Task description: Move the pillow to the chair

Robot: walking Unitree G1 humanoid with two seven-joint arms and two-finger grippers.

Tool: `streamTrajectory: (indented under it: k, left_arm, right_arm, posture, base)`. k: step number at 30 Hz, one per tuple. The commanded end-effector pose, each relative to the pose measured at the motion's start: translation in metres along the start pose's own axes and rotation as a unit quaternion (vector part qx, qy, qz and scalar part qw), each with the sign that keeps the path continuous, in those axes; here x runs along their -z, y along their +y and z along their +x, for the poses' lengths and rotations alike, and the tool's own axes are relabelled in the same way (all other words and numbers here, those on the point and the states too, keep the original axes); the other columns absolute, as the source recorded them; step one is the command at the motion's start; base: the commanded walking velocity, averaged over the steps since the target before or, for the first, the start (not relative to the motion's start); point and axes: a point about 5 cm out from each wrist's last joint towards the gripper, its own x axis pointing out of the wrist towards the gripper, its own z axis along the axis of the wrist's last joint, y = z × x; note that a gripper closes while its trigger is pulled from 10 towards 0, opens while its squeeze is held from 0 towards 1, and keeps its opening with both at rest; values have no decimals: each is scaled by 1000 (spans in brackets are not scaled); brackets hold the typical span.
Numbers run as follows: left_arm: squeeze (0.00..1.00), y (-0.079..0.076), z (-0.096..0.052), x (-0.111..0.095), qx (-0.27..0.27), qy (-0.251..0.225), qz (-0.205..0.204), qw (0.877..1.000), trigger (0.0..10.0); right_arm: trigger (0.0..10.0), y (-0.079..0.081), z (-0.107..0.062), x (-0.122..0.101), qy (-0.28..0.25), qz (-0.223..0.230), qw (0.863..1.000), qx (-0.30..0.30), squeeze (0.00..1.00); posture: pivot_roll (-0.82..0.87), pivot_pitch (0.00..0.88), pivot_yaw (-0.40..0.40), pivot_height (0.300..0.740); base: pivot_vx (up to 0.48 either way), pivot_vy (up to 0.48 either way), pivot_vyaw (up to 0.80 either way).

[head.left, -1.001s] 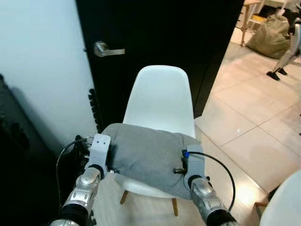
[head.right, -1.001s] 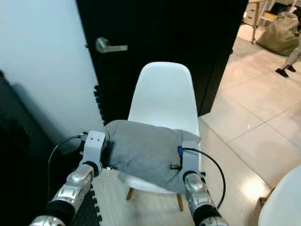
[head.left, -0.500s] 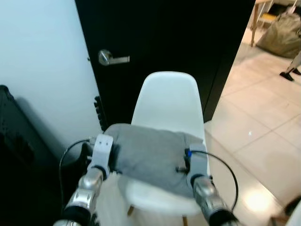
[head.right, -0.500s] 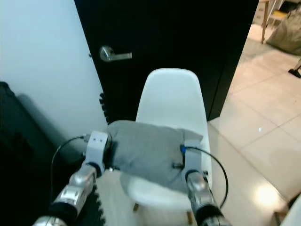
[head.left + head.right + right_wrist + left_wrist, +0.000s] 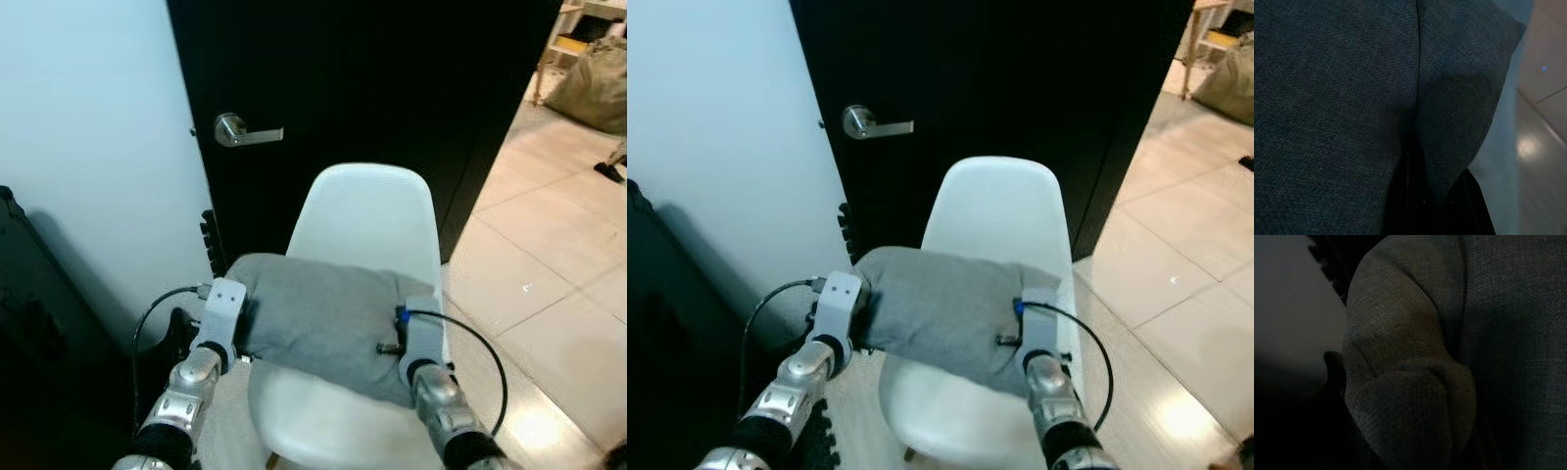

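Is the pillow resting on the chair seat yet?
Cannot tell. The pillow lies flat over the chair seat, gripped at both ends; contact underneath is hidden.

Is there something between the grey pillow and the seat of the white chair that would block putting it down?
Nothing visible stands in the way. The pillow is held between the left tool and the right tool, right above the chair. The part of the seat that shows is bare; the part under the pillow is hidden.
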Motion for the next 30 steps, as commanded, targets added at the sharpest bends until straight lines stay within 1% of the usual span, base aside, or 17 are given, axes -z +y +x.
streamTrajectory:
  k: [1, 4, 8, 9, 12, 18, 22, 24, 27, 28, 29, 30]
  left_arm:
    - [0, 1, -1, 0, 3, -5, 18, 1000, 10000]
    - [0, 0, 0, 1, 8, -1, 21, 1000, 10000]
    - [0, -2, -1, 3, 13, 5, 31, 999, 10000]
    - [0, -2, -1, 5, 8, 12, 9, 1000, 10000]
    - [0, 1, -1, 8, -4, 22, 9, 1000, 10000]
    - [0, 2, -1, 7, -4, 16, 12, 1000, 10000]
    - [0, 2, -1, 4, -1, 5, 4, 1000, 10000]
    - [0, -2, -1, 2, 20, 1, 3, 1000, 10000]
    - [0, -14, -3, 0, 86, -11, 34, 996, 10000]
    - [0, -22, -5, 1, 125, -15, 53, 991, 10000]
    - [0, -22, -5, 1, 125, -15, 53, 991, 10000]
    - [0, -24, -6, 2, 138, -16, 62, 988, 10000]
  right_arm:
    - [10000, 4, 1, -4, -10, 5, 1000, -2, 0]
    - [10000, 4, 1, -4, -10, 5, 1000, -2, 0]
    - [10000, 4, 1, -4, -10, 4, 1000, -3, 0]
    - [10000, 4, 1, -4, -10, 4, 1000, -3, 0]
    - [10000, 4, 1, -4, -9, 3, 1000, -4, 0]
    - [10000, 5, 1, -5, -10, 2, 1000, -6, 0]
    - [10000, 6, 3, -11, -19, 0, 1000, -8, 0]
    - [10000, 6, 4, -14, -25, -2, 1000, -4, 0]
    - [10000, 4, 4, -15, -25, -1, 1000, 8, 0]
    - [10000, 3, 5, -13, -16, 2, 1000, 12, 0]
    - [10000, 3, 5, -13, -16, 2, 1000, 12, 0]
    - [10000, 2, 5, -13, -15, 7, 1000, 13, 0]
  posture:
    - [-9, 36, 12, 740]
    - [-8, 41, 12, 740]
    - [-7, 42, 10, 740]
    - [-7, 44, 9, 740]
    - [-5, 48, 5, 740]
    - [-5, 42, 1, 740]
    - [-4, 43, 0, 740]
    - [-2, 44, -5, 740]
    - [1, 44, -9, 740]
    - [2, 45, -11, 740]
    - [2, 45, -11, 740]
    - [3, 45, -13, 735]
  base:
    - [0, 0, 0]
    - [0, 0, 0]
    - [0, -480, 0]
    - [0, 0, 0]
    - [0, 0, 0]
    - [0, 0, 0]
    - [0, 0, 0]
    - [0, 0, 0]
    - [0, 0, 0]
    - [0, 0, 0]
    - [0, 0, 0]
    - [0, 0, 0]
